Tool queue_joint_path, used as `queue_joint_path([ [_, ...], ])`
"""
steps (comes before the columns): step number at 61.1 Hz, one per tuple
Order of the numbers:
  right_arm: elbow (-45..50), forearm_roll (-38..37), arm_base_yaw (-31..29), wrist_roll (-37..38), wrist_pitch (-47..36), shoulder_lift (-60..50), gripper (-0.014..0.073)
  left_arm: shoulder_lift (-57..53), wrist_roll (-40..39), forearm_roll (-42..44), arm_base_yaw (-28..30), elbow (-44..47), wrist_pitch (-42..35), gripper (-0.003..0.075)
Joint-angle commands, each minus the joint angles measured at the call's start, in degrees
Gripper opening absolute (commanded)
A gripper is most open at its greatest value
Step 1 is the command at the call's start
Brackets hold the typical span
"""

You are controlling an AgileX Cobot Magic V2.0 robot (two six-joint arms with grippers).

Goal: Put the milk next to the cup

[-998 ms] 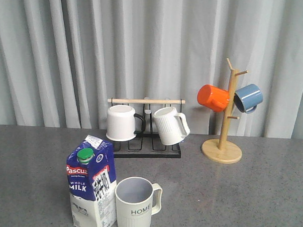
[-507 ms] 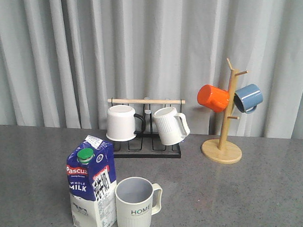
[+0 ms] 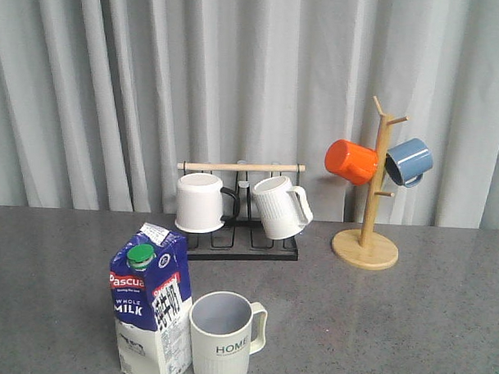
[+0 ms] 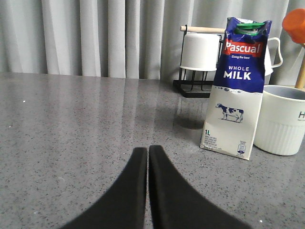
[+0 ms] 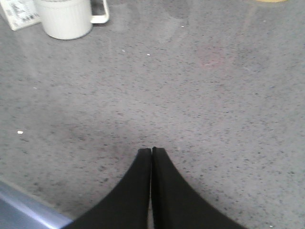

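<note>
Nothing has shifted since the earlier frames: the milk carton [image 3: 149, 312] stands upright on the grey bench [image 3: 409, 316] at the near edge, just left of the ribbed HOME mug [image 3: 225, 337], the two almost touching. The left end effector [image 4: 148, 150] and right end effector [image 5: 151, 150] each have their black fingers pressed together, gripping nothing, well apart from carton and mug.

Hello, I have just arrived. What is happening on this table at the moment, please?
Nothing is being handled right now. The milk stands upright right beside the cup marked HOME, so the placing looks done. The left gripper and the right gripper are both shut, empty and away from the two things. Farther back, two white mugs sit on a black rack, and an orange and a blue mug hang on a wooden tree.
</note>
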Motion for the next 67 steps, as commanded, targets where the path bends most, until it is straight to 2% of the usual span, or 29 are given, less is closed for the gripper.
queue_joint_path([
  [1, 1.94, -1.60, -3.02, -0.43, -8.27, -1.44, -0.0005, -0.71, -0.49, -0.13, 0.10, 0.49, -4.45, -0.0008],
  [12, 10.68, -0.90, -11.34, -0.30, -25.52, -11.94, -0.0005, -0.71, -0.49, -0.13, 0.10, 0.49, -4.44, -0.0007],
  [20, 16.94, 0.40, -18.26, -0.30, -31.80, -18.94, -0.0005, -0.71, -0.49, -0.13, 0.10, 0.49, -4.44, -0.0007],
  [29, 20.94, 3.29, -22.90, -0.30, -32.13, -25.17, -0.0005, -0.71, -0.49, -0.13, 0.10, 0.49, -4.44, -0.0007],
  [38, 24.25, 3.29, -24.04, -0.30, -34.77, -30.81, -0.0005, -0.71, -0.49, -0.13, 0.10, 0.49, -4.44, -0.0007],
  [40, 24.14, 3.29, -24.04, -0.31, -33.18, -31.93, -0.0005, -0.71, -0.49, -0.13, 0.10, 0.49, -4.44, -0.0007],
  [67, 24.14, 3.17, -24.02, -0.31, -34.22, -31.65, -0.0005, -0.71, -0.49, -0.13, 0.10, 0.49, -4.44, -0.0007],
])
